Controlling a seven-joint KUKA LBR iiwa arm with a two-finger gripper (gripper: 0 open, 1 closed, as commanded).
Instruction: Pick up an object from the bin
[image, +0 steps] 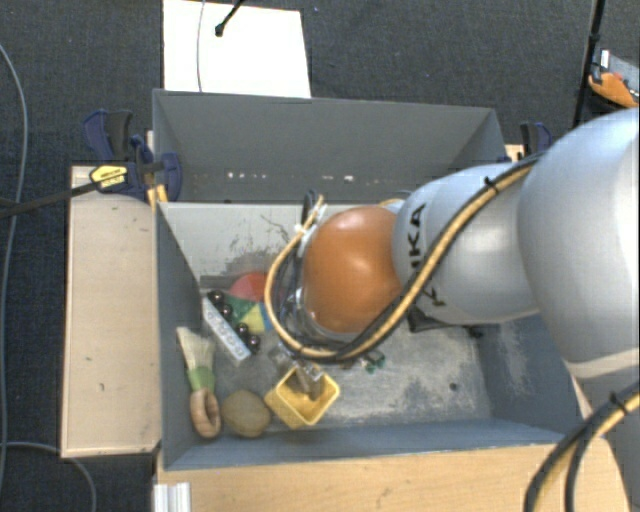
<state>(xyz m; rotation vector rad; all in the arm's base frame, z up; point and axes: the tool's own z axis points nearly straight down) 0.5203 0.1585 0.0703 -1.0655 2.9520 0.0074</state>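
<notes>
My gripper (313, 381) reaches down from under the arm's orange cover at the bin's front middle. Its tip is at or inside a small yellow square cup (298, 403) that lies on the bin floor; whether it touches the cup is hidden. Just left of the cup sits a brownish-green rounded lump (245, 413). A small wooden ring-shaped piece (205, 412) lies further left, in the front left corner.
Along the left wall lie a pale brush with a green handle (197, 361), a grey strip with black beads (228, 327) and a red, yellow and green ball (250, 296). A tiny green bit (373, 365) lies right of the gripper. The arm covers the bin's middle and right.
</notes>
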